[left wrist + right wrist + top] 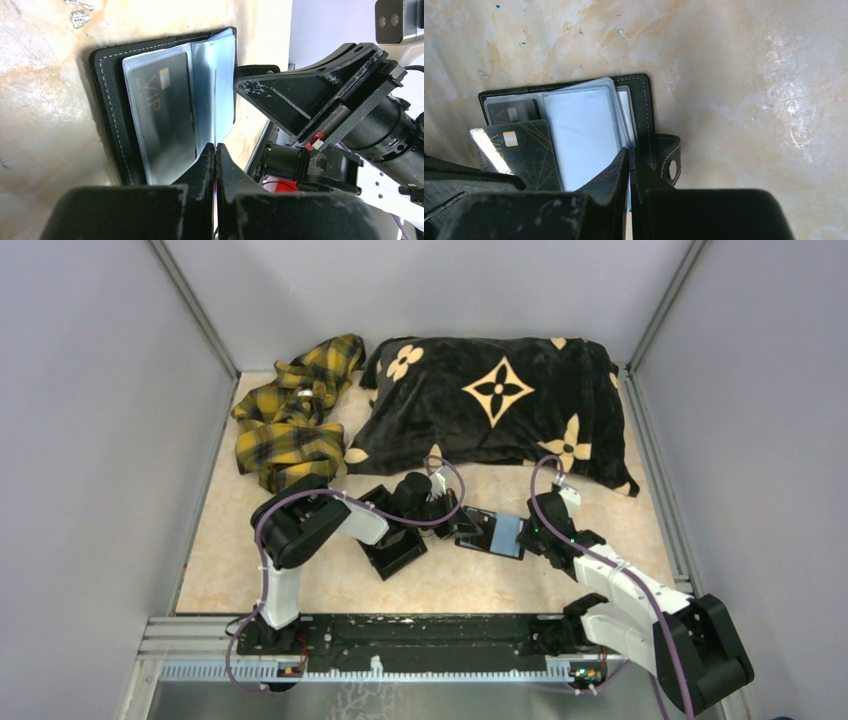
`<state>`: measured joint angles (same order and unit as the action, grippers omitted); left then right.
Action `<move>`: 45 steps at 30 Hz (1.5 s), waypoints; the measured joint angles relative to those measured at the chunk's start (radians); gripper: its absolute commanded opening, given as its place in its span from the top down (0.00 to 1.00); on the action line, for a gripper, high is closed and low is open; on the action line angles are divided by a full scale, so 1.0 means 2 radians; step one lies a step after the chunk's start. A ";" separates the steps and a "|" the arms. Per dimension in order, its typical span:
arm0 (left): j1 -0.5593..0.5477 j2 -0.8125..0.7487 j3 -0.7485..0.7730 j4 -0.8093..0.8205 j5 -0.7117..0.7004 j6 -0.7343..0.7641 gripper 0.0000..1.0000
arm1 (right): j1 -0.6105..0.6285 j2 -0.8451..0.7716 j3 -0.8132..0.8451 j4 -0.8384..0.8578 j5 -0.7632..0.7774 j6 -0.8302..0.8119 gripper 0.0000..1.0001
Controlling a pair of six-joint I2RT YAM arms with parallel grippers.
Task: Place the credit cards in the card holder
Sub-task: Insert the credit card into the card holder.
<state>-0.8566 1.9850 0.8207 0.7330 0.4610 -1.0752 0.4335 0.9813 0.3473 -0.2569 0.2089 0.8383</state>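
Holding, left gripper (215, 152): jaws pressed together on the lower edge of a dark credit card (516, 152). In its own wrist view the card is edge-on, a thin line rising from the fingertips.
Pinching, right gripper (629, 160): fingers almost closed on a pale strip of the card holder (644, 115) sleeves, lower centre of its wrist view.
Held card: black, with a gold chip, gold lines and glare on its left end. It overlaps the holder's left half; whether it sits in a sleeve, cannot tell.
Holder: open flat on the table (749, 75), centre of the top view, between both grippers. Black with white stitching, bluish clear sleeves, snap tab at the right edge.
Stored: dark VIP card (160, 115) inside a sleeve.
Room: bare marble to the right of and above the holder in the right wrist view. A black tray (398, 552) sits just to its left under the left arm. The flowered pillow (490, 400) is near behind; the plaid cloth (290, 420) is at upper left.
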 measured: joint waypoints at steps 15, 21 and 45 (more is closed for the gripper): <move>0.000 0.008 0.039 -0.069 -0.002 0.052 1.00 | 0.000 0.000 0.000 0.000 0.000 -0.002 0.97; 0.001 0.012 0.046 -0.078 -0.002 0.058 1.00 | 0.000 0.000 0.000 0.000 0.000 -0.004 0.97; 0.011 -0.013 0.015 -0.078 -0.019 0.049 1.00 | 0.000 0.001 0.000 0.001 0.000 -0.004 0.97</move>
<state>-0.8349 1.9591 0.8505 0.5777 0.4236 -0.9771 0.4332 0.9836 0.3473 -0.2543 0.2089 0.8310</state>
